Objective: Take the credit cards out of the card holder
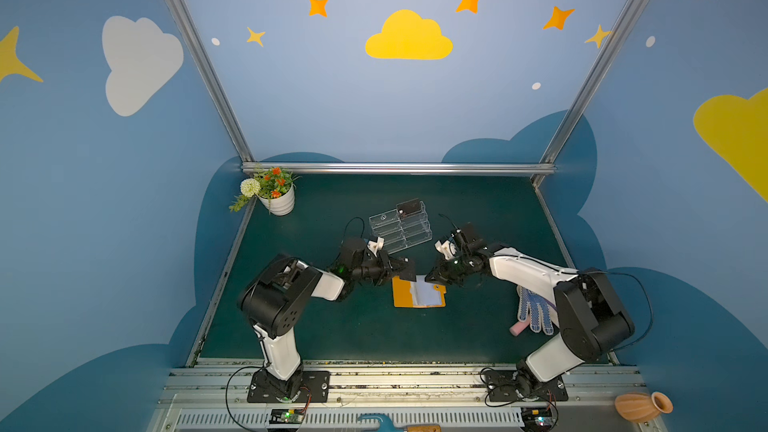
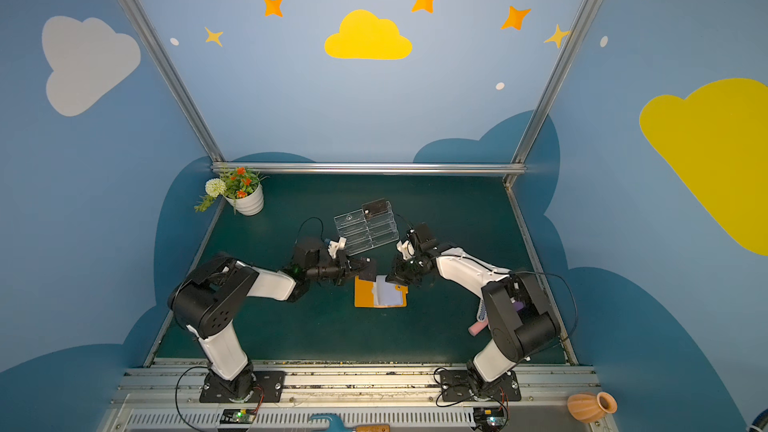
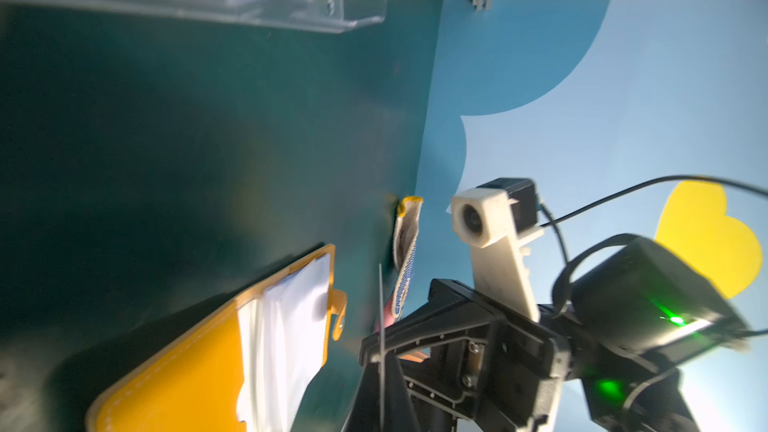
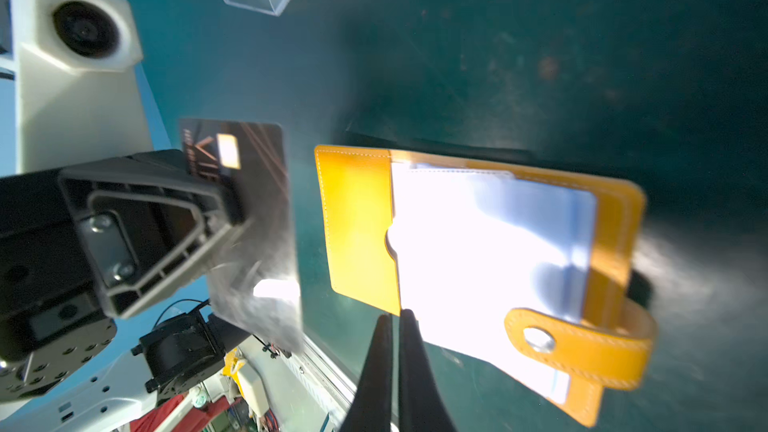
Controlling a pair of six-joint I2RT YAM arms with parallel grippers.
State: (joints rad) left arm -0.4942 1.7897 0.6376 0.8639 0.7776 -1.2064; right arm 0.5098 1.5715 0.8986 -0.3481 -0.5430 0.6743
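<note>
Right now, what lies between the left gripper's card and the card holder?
Only a bare strip of green table, shown in the right wrist view; the credit card in the left gripper stands apart from the card holder.

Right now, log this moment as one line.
left gripper: shut on credit card, clear of card holder | right gripper: shut, tips at sleeve edge | acrylic stand: second credit card in rear tier

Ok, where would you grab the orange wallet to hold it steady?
Probably by its snap strap, coming from that edge: the wallet lies open, flat on the mat, and only the curled strap lifts clear enough for a pincer to close on.
</note>
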